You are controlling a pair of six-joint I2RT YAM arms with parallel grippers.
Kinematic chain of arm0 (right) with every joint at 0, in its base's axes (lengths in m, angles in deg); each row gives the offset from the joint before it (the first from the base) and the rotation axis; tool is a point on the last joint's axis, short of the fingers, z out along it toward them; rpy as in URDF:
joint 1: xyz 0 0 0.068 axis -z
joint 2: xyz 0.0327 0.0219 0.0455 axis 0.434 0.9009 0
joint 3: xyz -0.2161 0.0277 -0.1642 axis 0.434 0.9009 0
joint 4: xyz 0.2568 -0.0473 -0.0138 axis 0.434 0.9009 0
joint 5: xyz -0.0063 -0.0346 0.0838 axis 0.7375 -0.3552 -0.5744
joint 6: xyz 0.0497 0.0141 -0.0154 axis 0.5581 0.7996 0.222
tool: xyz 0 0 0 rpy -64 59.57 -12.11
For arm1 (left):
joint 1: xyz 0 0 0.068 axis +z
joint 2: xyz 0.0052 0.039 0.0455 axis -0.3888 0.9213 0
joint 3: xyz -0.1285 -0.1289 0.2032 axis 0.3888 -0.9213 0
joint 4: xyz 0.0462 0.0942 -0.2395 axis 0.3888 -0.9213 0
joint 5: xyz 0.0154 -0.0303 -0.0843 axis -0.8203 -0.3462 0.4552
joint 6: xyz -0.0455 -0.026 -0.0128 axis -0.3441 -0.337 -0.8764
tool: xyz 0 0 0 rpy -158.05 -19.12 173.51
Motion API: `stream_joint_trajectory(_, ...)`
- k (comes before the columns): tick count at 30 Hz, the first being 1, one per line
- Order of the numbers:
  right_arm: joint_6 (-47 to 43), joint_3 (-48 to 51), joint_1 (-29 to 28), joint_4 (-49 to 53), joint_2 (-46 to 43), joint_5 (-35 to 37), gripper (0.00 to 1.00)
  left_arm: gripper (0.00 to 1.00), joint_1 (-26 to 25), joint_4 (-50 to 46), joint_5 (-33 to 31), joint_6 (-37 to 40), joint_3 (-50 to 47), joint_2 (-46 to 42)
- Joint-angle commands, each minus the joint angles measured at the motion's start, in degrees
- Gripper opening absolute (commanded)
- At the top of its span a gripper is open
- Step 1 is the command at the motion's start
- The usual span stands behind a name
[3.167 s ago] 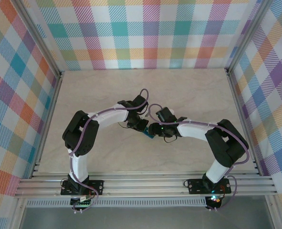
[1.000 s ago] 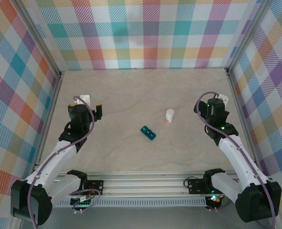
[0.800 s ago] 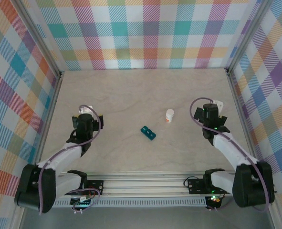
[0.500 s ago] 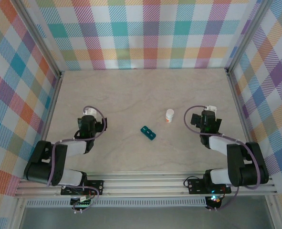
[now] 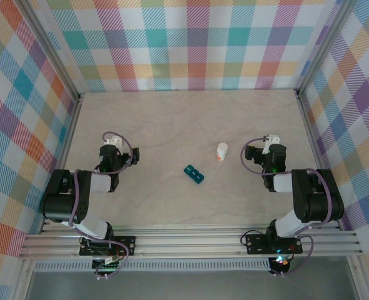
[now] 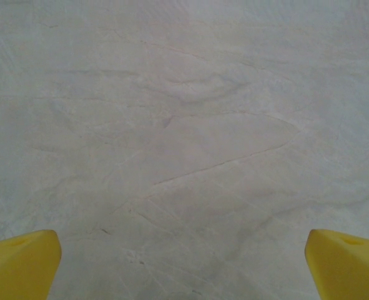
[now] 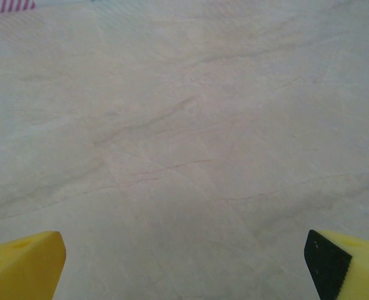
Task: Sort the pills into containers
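Observation:
The containers, a small teal pill box (image 5: 194,174), lie shut on the table's middle, apart from both arms. The pills are out of view. My left gripper (image 5: 113,147) rests at the left, well away from the box, folded back near its arm. In the left wrist view the left gripper (image 6: 184,269) is open, its yellow fingertips (image 6: 19,262) wide apart over bare table. My right gripper (image 5: 270,147) sits at the right, past the white bottle. The right wrist view shows the right gripper (image 7: 184,265) open too, nothing between its fingertips (image 7: 22,262).
A small white bottle (image 5: 222,151) with an orange label stands upright just up and right of the pill box. Checked walls close the table (image 5: 172,119) on three sides. A metal rail (image 5: 190,240) runs along the near edge.
Both arms have pulled back from the middle and folded toward their own sides, leaving the pill box and bottle uncovered. Both grippers are now wide open.

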Motion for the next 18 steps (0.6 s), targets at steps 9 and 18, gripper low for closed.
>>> stream_joint_trajectory(9,-1.9,-1.1,-0.5,-2.4,-0.3,-2.1,0.99,1.0,-0.5,1.7,-0.7,-0.7,0.6,-0.1)
stream_joint_trajectory(18,-1.7,-0.8,0.3,-2.5,-0.7,-4.0,0.99,1.0,-0.5,1.8,-0.7,-0.7,0.5,-0.1)
